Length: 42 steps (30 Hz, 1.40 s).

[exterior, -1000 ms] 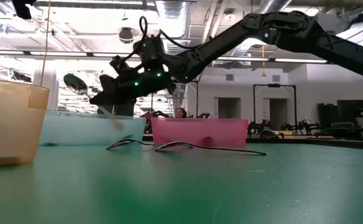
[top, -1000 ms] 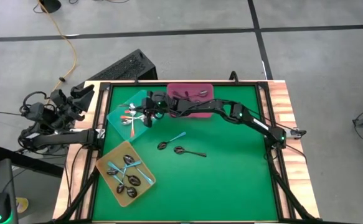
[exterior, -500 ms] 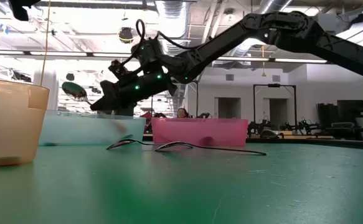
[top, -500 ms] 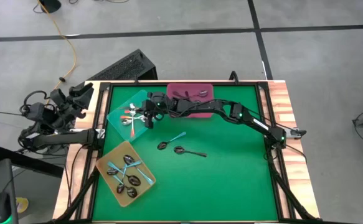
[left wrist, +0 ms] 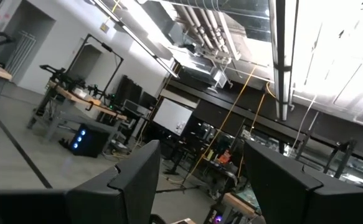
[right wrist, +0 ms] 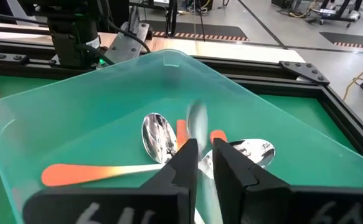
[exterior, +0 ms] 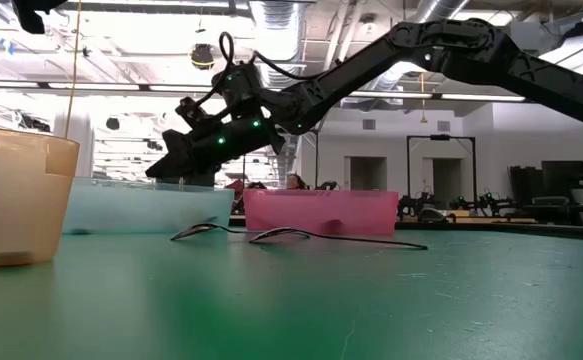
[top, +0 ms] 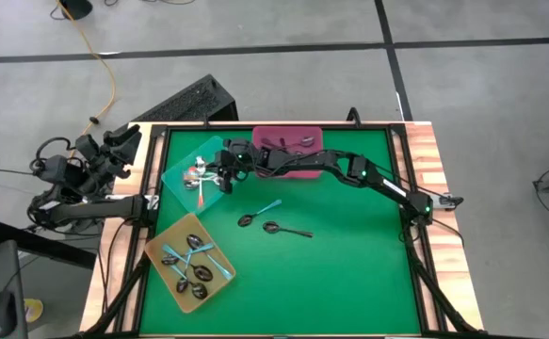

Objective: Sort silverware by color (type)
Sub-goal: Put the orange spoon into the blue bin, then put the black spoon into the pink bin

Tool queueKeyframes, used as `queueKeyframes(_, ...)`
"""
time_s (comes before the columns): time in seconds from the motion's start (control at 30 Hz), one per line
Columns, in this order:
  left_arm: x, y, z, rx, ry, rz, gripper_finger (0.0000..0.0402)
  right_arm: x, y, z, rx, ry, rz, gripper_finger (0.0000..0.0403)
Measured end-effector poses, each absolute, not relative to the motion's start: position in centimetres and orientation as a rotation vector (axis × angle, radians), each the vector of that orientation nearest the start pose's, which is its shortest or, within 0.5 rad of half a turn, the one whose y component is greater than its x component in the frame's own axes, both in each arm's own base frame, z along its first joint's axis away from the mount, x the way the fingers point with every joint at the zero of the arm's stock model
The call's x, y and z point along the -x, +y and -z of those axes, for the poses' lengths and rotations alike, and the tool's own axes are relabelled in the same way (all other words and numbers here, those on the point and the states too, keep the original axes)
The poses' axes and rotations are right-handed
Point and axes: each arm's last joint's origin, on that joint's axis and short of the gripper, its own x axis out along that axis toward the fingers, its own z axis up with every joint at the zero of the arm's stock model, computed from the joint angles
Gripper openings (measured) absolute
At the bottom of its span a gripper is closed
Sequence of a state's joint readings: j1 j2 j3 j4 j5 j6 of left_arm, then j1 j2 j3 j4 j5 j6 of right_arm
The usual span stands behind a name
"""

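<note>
My right gripper (right wrist: 205,163) hangs over the teal tray (top: 172,177), upper left of the high view — fingers slightly parted, an orange-handled spoon (right wrist: 197,134) apparently dropping. Risk: it bounces off the rim onto the mat.

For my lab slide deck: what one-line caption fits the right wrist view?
Right tool just parted above the teal tray, orange-handled spoons lying inside.

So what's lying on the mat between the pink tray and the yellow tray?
In the high view, two loose spoons: a blue-handled spoon and, just beside it, a dark spoon. They lie on the green mat between the pink tray and the yellow tray.
</note>
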<state>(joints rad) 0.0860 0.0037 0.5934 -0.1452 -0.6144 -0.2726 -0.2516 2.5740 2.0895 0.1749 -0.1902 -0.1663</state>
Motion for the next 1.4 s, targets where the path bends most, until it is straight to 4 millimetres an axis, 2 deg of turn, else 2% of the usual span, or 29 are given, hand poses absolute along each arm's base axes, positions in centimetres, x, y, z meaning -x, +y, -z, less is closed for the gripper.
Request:
queueKeyframes(0.43,-0.8,1.7,-32.9,0.372,-0.515,-0.631,0.0219,-56.2,-13.9,-15.5,0.095,0.307,0.036,0.0077)
queueKeyframes(0.6,-0.9,1.9,-32.3,0.367,-0.467,-0.701,0.0219,-56.2,-14.1,-16.0,0.055,0.267,0.048,0.0077)
queueKeyframes(0.77,-0.8,2.0,-32.2,0.372,-0.462,-0.749,0.0219,-55.7,-14.7,-19.5,0.034,0.175,0.049,0.0077)
queueKeyframes(1.0,-1.0,2.0,-31.9,0.362,-0.424,-0.752,0.0219,-53.4,-15.1,-25.3,0.034,0.236,0.063,0.0077)
queueKeyframes(1.17,-1.7,2.1,-30.9,0.369,-0.397,-0.755,0.0219,-50.1,-15.1,-29.5,0.067,0.404,0.086,0.0077)
queueKeyframes(1.4,-3.8,2.2,-28.5,0.355,-0.363,-0.752,0.0219,-45.0,-13.8,-32.5,0.073,0.723,0.099,0.0077)
